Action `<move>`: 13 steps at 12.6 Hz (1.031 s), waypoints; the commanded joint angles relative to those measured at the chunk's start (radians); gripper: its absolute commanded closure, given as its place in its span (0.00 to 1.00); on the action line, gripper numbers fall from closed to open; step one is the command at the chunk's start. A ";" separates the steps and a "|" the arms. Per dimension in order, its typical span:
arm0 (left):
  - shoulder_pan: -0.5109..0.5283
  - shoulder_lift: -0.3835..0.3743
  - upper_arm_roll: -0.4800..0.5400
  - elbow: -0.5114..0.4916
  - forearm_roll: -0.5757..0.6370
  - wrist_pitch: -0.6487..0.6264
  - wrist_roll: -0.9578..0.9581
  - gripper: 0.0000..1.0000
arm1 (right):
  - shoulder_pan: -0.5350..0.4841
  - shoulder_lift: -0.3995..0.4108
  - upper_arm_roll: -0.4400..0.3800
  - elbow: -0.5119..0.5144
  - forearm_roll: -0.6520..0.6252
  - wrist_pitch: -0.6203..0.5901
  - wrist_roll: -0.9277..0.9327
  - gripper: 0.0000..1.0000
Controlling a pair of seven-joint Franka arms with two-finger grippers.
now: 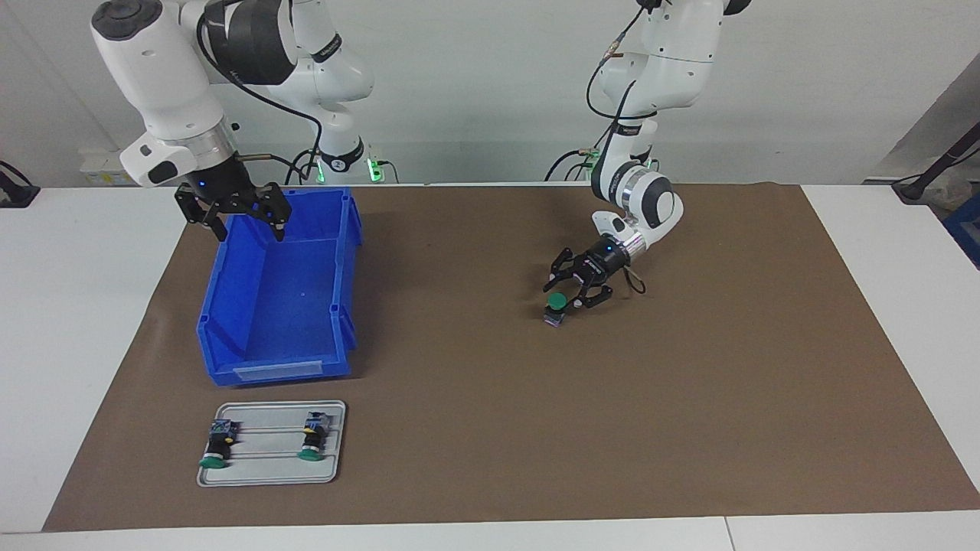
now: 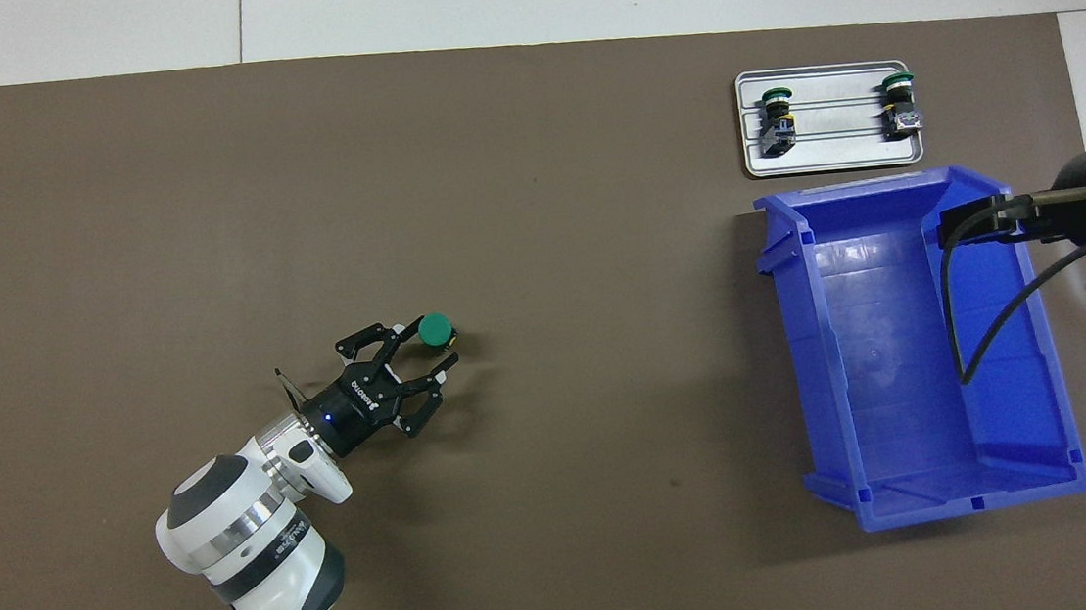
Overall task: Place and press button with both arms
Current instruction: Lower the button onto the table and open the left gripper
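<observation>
The green push-button (image 1: 557, 308) stands upright on the brown desk mat (image 1: 689, 398), cap up, just past the tips of the left gripper (image 1: 576, 291), whose jaws are open and empty. The right gripper (image 1: 243, 222), jaws open, waits over the blue bin (image 1: 230, 321), well apart.

A white tabletop (image 1: 84, 321) ran the full width, its middle covered by a brown mat (image 1: 612, 413). A seam crossed the white surface along the edge farthest from the robots. A plain pale wall (image 1: 475, 84) rose at the robots' end, with cables and small green lights (image 1: 373, 170) at its foot.
</observation>
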 commanded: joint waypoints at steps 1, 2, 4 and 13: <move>0.054 -0.032 -0.005 -0.043 0.063 -0.025 0.144 0.37 | -0.006 -0.007 0.003 -0.006 0.019 0.001 -0.025 0.01; 0.094 -0.032 -0.005 -0.042 0.141 -0.027 0.138 0.36 | -0.006 -0.007 0.001 -0.006 0.019 0.001 -0.025 0.01; 0.148 -0.032 -0.005 -0.037 0.253 -0.028 0.094 0.37 | -0.006 -0.007 0.003 -0.006 0.019 0.001 -0.025 0.01; 0.321 -0.039 -0.002 0.050 0.677 -0.022 -0.247 0.38 | -0.006 -0.007 0.003 -0.006 0.019 0.001 -0.025 0.01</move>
